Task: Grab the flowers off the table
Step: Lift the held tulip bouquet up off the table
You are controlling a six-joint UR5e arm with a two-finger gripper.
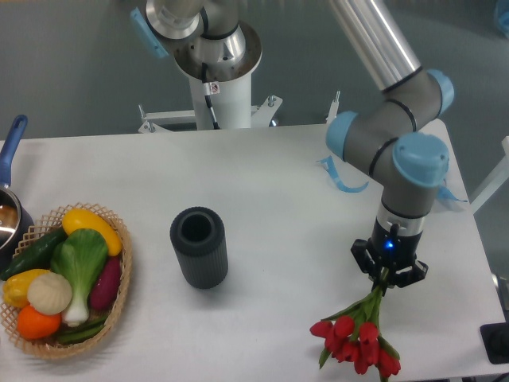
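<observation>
While the gripper (389, 277) clamps the flowers (358, 338) by their stems near the table's (278, 199) front right corner, the heavy blooms could slip free.

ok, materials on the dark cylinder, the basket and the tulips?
Dark cylinder: matte charcoal, finely ribbed wall, hollow top; looks like rubber or moulded plastic, can't tell which.
Basket: woven tan strands with an open lattice rim, so wicker or similar.
Tulips: uniform red heads, stiff green stems clamped in the gripper; probably artificial, plastic or fabric.
</observation>
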